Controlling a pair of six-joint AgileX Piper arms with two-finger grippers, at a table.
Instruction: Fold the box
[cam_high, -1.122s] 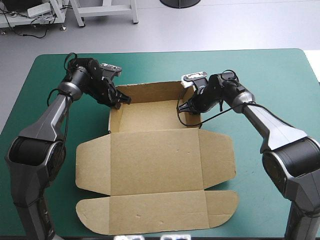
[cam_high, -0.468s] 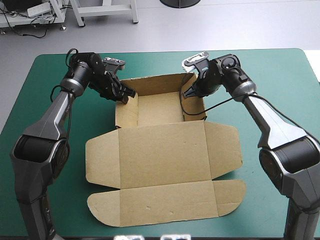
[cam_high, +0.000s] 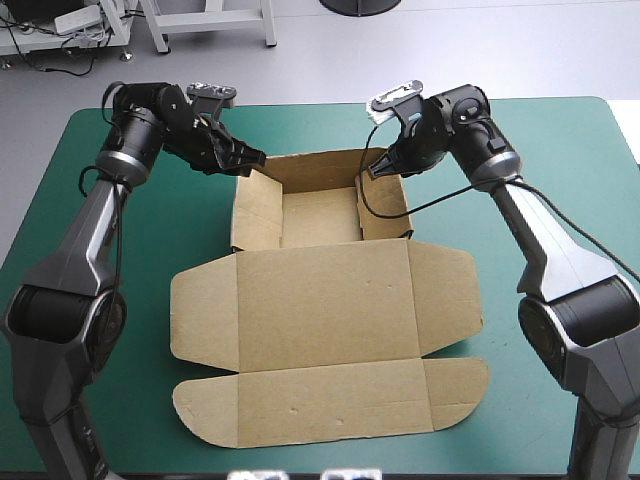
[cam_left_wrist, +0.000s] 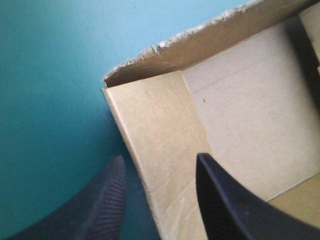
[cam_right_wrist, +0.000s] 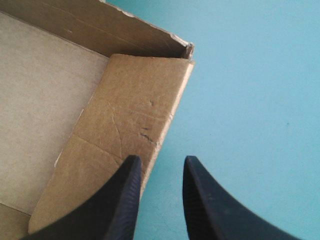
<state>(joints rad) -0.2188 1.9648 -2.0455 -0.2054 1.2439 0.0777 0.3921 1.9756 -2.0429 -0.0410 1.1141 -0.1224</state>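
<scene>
**Item 1.** Box (cam_high: 325, 310), brown board, on the table (cam_high: 560, 150) with teal-green cover, near the middle of the top.
- Tray part toward 12 o'clock, with back wall and both side walls raised.
- Lid and its flaps spread flat toward 6 o'clock, the last flap close to the table's near edge.
- Back wall's top edge ragged at both far corners.

**Item 2.** Left hand (cam_high: 248, 160), at the tray's 10 o'clock corner, over the far end of the left side wall.
- Black fingers (cam_left_wrist: 220, 200) well parted.
- One finger outside the tray over the cover, the other over the tray's inside, the wall's top edge running into the gap.
- Nothing gripped.

**Item 3.** Right hand (cam_high: 373, 170), at the tray's 2 o'clock corner, over the far end of the right side wall.
- Fingers parted by a narrower gap, with cover visible through it.
- One finger over the wall's inner face, the other outside the tray.
- Nothing clamped.
</scene>
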